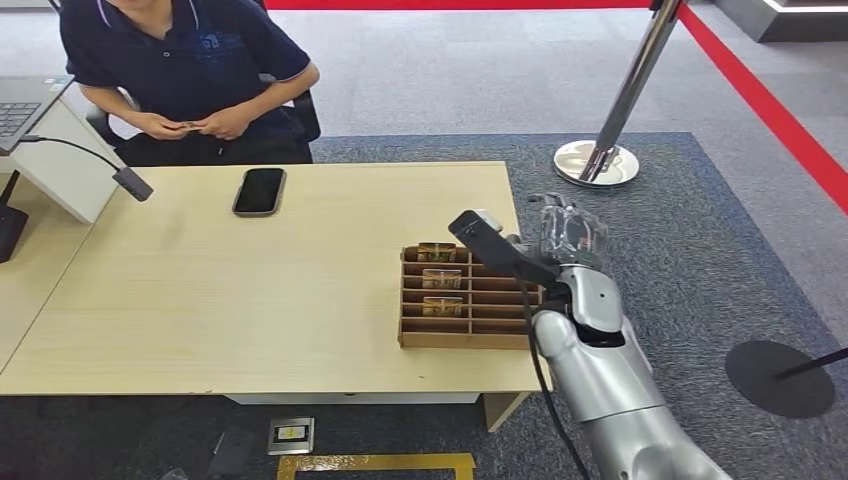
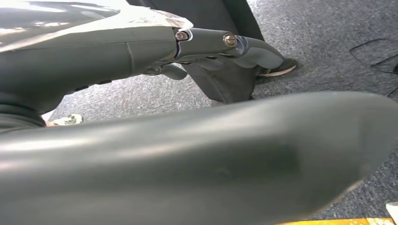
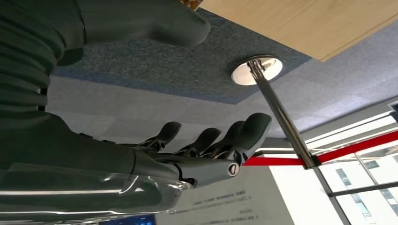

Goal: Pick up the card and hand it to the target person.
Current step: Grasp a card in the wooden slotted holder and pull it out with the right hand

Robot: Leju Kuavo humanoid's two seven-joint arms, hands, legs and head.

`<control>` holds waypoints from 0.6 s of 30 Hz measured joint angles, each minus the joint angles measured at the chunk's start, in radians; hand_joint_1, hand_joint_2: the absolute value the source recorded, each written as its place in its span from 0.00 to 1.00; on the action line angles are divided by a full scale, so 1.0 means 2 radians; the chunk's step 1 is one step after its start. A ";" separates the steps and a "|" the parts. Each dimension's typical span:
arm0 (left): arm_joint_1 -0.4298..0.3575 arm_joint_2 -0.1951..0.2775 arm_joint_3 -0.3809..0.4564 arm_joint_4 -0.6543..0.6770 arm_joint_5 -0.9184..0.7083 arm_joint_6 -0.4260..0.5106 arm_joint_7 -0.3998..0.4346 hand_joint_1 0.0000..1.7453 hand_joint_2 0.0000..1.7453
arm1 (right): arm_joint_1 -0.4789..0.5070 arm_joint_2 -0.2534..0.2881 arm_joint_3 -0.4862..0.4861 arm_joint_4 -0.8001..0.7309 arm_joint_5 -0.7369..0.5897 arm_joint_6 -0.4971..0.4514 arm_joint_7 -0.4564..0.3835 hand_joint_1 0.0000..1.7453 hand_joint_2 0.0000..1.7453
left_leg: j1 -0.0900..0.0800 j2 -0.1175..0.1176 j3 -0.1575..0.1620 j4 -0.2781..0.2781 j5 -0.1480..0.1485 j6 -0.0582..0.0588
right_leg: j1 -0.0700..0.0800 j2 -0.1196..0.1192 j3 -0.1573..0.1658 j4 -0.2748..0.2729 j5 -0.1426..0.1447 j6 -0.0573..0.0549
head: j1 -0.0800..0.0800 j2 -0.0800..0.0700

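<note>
Head view: right hand (image 1: pixel 560 235) hovers empty, fingers spread, just beside the wooden rack (image 1: pixel 468 336); cards (image 1: pixel 441 279) stand in its left slots. Swing inward, then pinch one edge.

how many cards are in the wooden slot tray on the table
3, all in the left column of the wooden tray: one in the far slot, one in the middle, one nearer the robot. The right hand and its arm cover the tray's right side, so more may be hidden.
</note>
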 joint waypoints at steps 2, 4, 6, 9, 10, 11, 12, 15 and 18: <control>0.000 0.000 0.000 0.000 0.000 0.000 0.000 0.00 0.00 | 0.004 -0.001 0.000 -0.001 0.001 0.004 0.000 0.33 1.00 | 0.000 0.000 0.000 0.000 0.000 0.000 | 0.000 0.000 0.000 0.000 0.000 0.000 | 0.000 0.000; 0.000 0.000 0.000 0.000 0.000 0.000 0.000 0.00 0.00 | 0.006 -0.002 0.001 -0.002 0.002 0.007 0.000 0.33 1.00 | 0.000 0.000 0.000 0.000 0.000 0.000 | 0.000 0.000 0.000 0.000 0.000 0.000 | 0.000 0.000; 0.000 0.000 0.000 0.000 0.000 0.000 0.000 0.00 0.00 | 0.008 -0.002 0.003 -0.002 0.003 0.010 0.000 0.32 1.00 | 0.000 0.000 0.000 0.000 0.000 0.000 | 0.000 0.000 0.000 0.000 0.000 0.000 | 0.000 0.000; 0.000 0.000 0.000 0.000 -0.001 0.000 0.000 0.00 0.00 | 0.009 -0.002 0.006 -0.001 0.005 0.016 0.000 0.33 1.00 | 0.000 0.000 0.000 0.000 0.000 0.000 | 0.000 0.000 0.000 0.000 0.000 0.000 | 0.000 0.000; 0.000 0.000 0.000 0.000 -0.001 0.000 0.000 0.00 0.00 | 0.009 -0.002 0.007 0.000 0.005 0.017 0.000 0.33 1.00 | 0.000 0.000 0.000 0.000 0.000 0.000 | 0.000 0.000 0.000 0.000 0.000 0.000 | 0.000 0.000; 0.000 0.000 0.000 0.000 0.000 0.000 0.000 0.00 0.00 | 0.009 -0.002 0.008 0.001 0.005 0.019 0.000 0.34 1.00 | 0.000 0.000 0.000 0.000 0.000 0.000 | 0.000 0.000 0.000 0.000 0.000 0.000 | 0.000 0.000; 0.000 0.000 0.000 0.000 0.000 0.000 0.000 0.00 0.00 | 0.009 -0.002 0.009 0.003 0.006 0.020 0.000 0.34 1.00 | 0.000 0.000 0.000 0.000 0.000 0.000 | 0.000 0.000 0.000 0.000 0.000 0.000 | 0.000 0.000; 0.000 0.000 0.000 0.000 0.000 0.000 0.000 0.00 0.00 | 0.009 -0.002 0.011 0.008 0.006 0.023 0.000 0.34 1.00 | 0.000 0.000 0.000 0.000 0.000 0.000 | 0.000 0.000 0.000 0.000 0.000 0.000 | 0.000 0.000; 0.000 0.000 0.000 0.000 0.002 0.000 0.000 0.00 0.00 | 0.007 -0.001 0.013 0.016 0.007 0.024 0.000 0.35 1.00 | 0.000 0.000 0.000 0.000 0.000 0.000 | 0.000 0.000 0.000 0.000 0.000 0.000 | 0.000 0.000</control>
